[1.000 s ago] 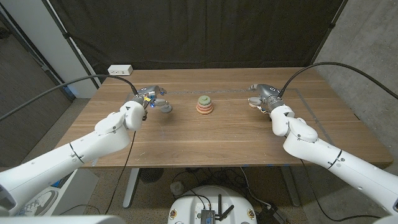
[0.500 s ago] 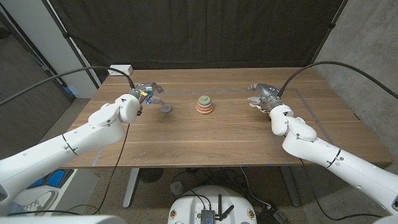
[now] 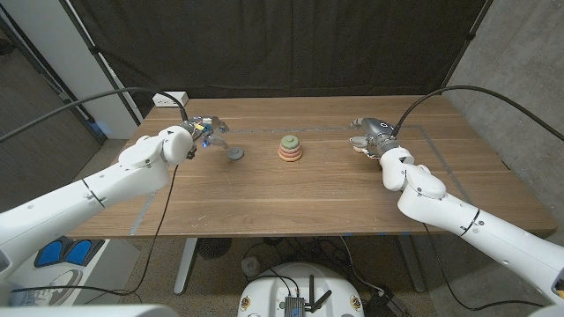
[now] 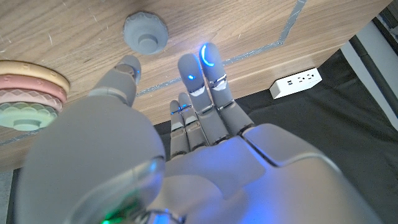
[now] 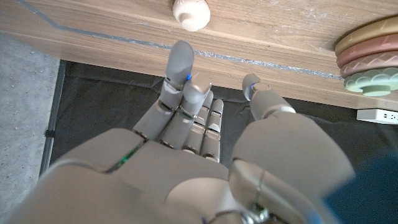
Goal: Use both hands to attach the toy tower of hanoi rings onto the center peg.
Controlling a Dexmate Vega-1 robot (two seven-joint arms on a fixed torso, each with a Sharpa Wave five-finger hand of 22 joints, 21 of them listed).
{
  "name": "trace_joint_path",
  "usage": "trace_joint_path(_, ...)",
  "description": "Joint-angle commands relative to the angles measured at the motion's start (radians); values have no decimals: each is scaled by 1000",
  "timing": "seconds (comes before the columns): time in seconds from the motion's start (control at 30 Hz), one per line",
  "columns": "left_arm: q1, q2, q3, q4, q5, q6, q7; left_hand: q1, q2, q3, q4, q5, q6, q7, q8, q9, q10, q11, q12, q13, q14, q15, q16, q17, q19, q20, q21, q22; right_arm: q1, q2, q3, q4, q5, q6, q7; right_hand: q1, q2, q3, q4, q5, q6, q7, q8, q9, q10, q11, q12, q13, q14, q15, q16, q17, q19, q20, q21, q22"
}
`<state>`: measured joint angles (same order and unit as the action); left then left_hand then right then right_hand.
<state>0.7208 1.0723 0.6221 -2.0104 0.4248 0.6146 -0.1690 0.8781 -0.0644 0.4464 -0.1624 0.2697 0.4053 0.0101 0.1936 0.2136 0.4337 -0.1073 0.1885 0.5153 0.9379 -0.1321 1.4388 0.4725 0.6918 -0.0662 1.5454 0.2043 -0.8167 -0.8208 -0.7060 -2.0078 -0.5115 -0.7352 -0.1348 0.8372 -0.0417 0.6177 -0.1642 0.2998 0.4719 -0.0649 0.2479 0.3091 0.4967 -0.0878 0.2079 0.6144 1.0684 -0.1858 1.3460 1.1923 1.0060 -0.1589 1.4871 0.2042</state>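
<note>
Stack: the ring stack (image 3: 290, 149) sits at the table's middle, 4 rings visible on the peg, orange at the bottom, two pink above it, green on top.
Grey piece: a grey ring (image 3: 234, 154) lies flat on the wooden table (image 3: 291, 198), left of the stack and apart from it.
Cream piece: a cream ring (image 5: 191, 13) lies near your right fingertips.
Left hand: your left hand (image 3: 204, 132) is spread and holds nothing, fingertips just beside the grey ring.
Right hand: your right hand (image 3: 370, 136) is spread and holds nothing.
Writing: none readable; a white power strip (image 3: 171, 99) lies at the far left edge.
</note>
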Motion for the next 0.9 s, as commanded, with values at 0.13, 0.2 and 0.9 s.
trace_joint_path(0.13, -54, -20, 39, 93, 84, -91, -69, -9, -12, -13, 2, -5, -10, -1, -1, 1, -15, 5, 1, -3, 12, -85, 6, -1, 4, -139, -3, 0, 11, 4, -13, 1, -4, -14, 12, 1, 12, -9, 0, 4, 4, -3, 6, 6, 8, 1, 4, 3, 0, -35, -5, 3, -3, -60, 6, 2)
trace_joint_path(0.2, -61, -24, 42, 103, 92, -103, -82, -13, -15, -19, 3, -7, -22, -3, -4, 0, -22, 8, 1, -5, 11, -86, 5, -4, 2, -139, -5, 0, 11, 4, -14, -1, -5, -19, 13, 1, 12, -9, 0, 4, 4, -3, 7, 7, 10, -1, 4, 4, 0, -34, -6, 3, -3, -60, 7, 2)
trace_joint_path(0.9, -150, -106, 107, 248, 188, -230, -178, -21, -27, -39, 2, -16, -41, -6, 0, -5, -39, 23, 2, -25, 33, -85, 22, 3, 20, -141, -7, -4, 11, -2, -25, -28, -17, -62, 25, 0, 16, -14, 1, 6, 5, -3, 11, 18, 13, -2, 4, 6, 0, -35, -13, 5, -5, -60, 10, 2)
